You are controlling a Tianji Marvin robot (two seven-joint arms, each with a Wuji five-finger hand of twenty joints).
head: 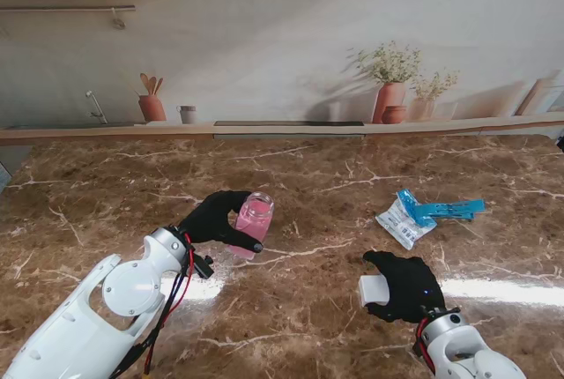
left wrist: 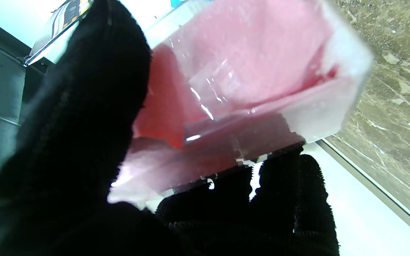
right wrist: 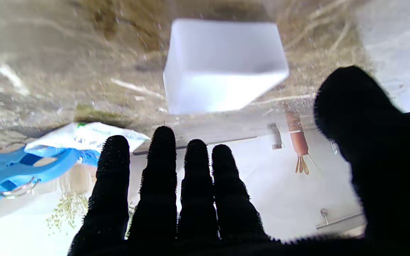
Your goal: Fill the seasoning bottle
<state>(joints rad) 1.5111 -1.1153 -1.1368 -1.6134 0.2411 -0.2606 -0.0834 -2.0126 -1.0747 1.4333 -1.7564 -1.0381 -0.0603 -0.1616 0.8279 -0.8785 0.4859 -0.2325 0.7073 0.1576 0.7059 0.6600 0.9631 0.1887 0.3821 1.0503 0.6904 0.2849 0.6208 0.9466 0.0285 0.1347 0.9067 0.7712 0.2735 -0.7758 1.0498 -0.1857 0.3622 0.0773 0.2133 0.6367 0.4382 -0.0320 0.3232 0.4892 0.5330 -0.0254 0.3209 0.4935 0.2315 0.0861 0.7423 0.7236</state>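
My left hand (head: 216,216) is shut on a clear seasoning bottle (head: 255,220) holding pink grains, lifted a little off the marble and tilted. The left wrist view shows the bottle (left wrist: 255,81) pressed between thumb and fingers of that hand (left wrist: 73,142). A white square lid (head: 374,289) lies on the table at the thumb side of my right hand (head: 407,284). That hand (right wrist: 176,199) is open, fingers stretched flat, with the lid (right wrist: 222,64) just beyond the fingertips and untouched. A white seasoning bag (head: 401,222) with a blue clip (head: 449,210) lies farther right.
The brown marble table (head: 106,211) ends at a back ledge (head: 282,129) carrying terracotta pots and a utensil jar. In the right wrist view the bag (right wrist: 84,137) and clip (right wrist: 20,170) lie past the little finger.
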